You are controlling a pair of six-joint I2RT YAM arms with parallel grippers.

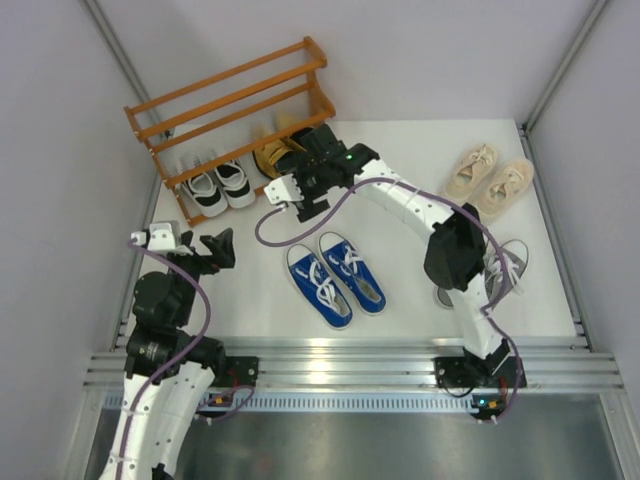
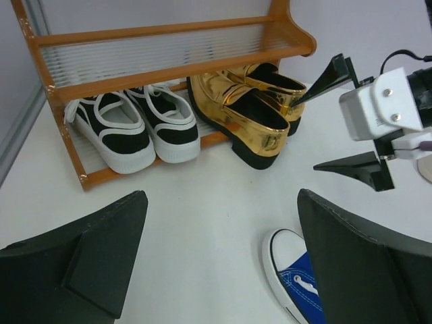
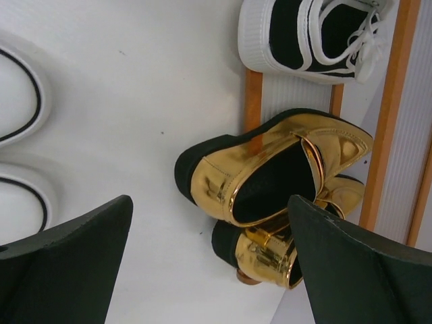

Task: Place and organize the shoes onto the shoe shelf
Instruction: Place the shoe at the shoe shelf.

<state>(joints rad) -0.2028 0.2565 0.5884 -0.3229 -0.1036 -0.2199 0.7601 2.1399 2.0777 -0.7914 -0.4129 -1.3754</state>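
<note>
While both arms hang with jaws spread wide and nothing between them, the shoe shelf (image 1: 230, 105) stands at about 11 o'clock on the white table (image 1: 410, 150). On its lowest tier sit two pairs, toes pushed in under the slats. The black-and-white sneakers (image 1: 220, 183) are on the left. The gold loafers (image 2: 246, 111) are just beside them on the right, their black-soled heels jutting out over the front rail.

The right gripper (image 3: 209, 202) reaches across to the loafers' heels, fingers apart on either side of the view of them. Whether a fingertip touches a heel cannot be told. The left gripper (image 2: 221, 196) hangs above bare table at about 9 o'clock, pointed toward the shelf and well apart from any shoe.

Blue canvas sneakers (image 1: 335, 280) lie side by side near the table's centre, toward 6 o'clock, white laces up. At 2 o'clock the beige lace-ups (image 1: 490, 180) rest together. The grey sneakers (image 1: 508, 262) lie around 4 o'clock, partly hidden behind the right arm.
</note>
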